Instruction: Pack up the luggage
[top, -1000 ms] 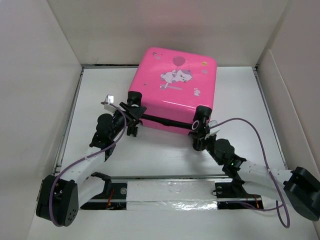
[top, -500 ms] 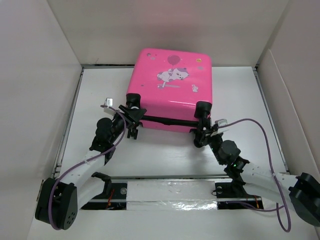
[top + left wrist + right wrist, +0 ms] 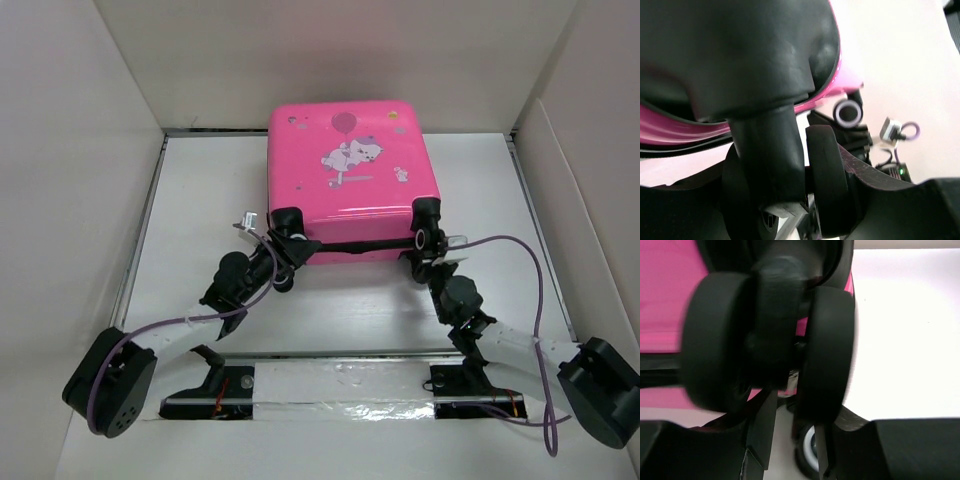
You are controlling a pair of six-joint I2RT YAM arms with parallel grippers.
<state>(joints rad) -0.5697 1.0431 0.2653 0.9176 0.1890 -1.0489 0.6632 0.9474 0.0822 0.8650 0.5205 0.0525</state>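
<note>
Luggage (image 3: 345, 170): closed, lying flat, contents hidden, packing apparently done; left gripper (image 3: 282, 245) straddles left wheel (image 3: 827, 185), right gripper (image 3: 428, 255) right wheel (image 3: 827, 350), clamping not discernible.

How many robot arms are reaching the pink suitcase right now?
2. The left arm reaches the near-left wheel of the pink suitcase; the right arm reaches its near-right wheel. Each wheel sits between that arm's jaws. No arm is hidden.

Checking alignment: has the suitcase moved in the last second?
Yes. The suitcase has turned counterclockwise and now sits square with the back wall.
</note>
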